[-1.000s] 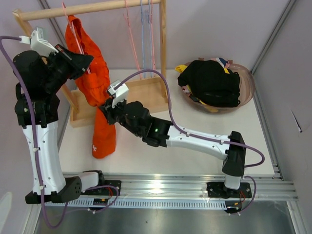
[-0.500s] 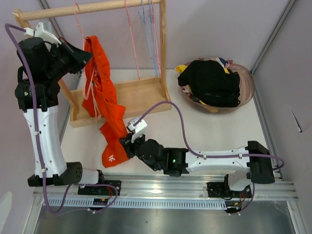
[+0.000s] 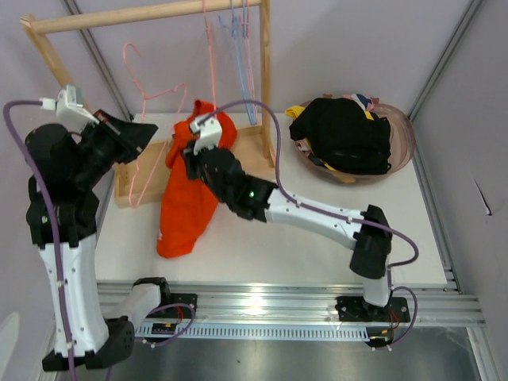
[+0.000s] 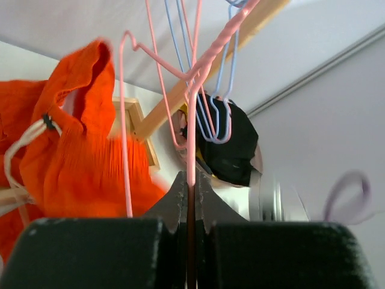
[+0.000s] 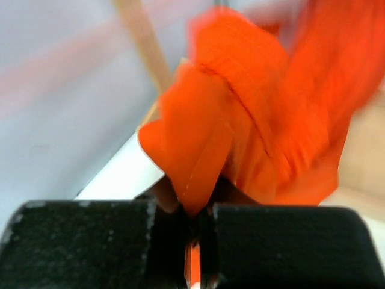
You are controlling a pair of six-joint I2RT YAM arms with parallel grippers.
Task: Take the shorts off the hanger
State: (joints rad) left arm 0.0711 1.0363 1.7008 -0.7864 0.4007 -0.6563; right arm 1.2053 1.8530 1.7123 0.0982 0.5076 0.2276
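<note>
The bright orange shorts (image 3: 184,208) hang from my right gripper (image 3: 191,154), which is shut on a fold of their fabric (image 5: 240,114) in front of the wooden rack. Their lower end lies on the table. My left gripper (image 3: 151,127) is shut on a pink wire hanger (image 3: 145,94), held off the rack bar to the left of the shorts. In the left wrist view the fingers (image 4: 174,198) pinch the hanger wire (image 4: 191,138), and the orange shorts (image 4: 78,162) sit behind its left side. Black shorts (image 3: 345,135) lie on top in a bowl; others beneath are mostly hidden.
The wooden rack has a top bar (image 3: 143,14), a right post and a base tray (image 3: 238,147). Pink and blue hangers (image 3: 236,48) hang from the bar. The bowl (image 3: 403,143) stands at the back right. A metal rail runs along the near edge.
The right gripper has pulled the orange shorts off the hanger. The left gripper has lowered the pink hanger away from the rack bar.
</note>
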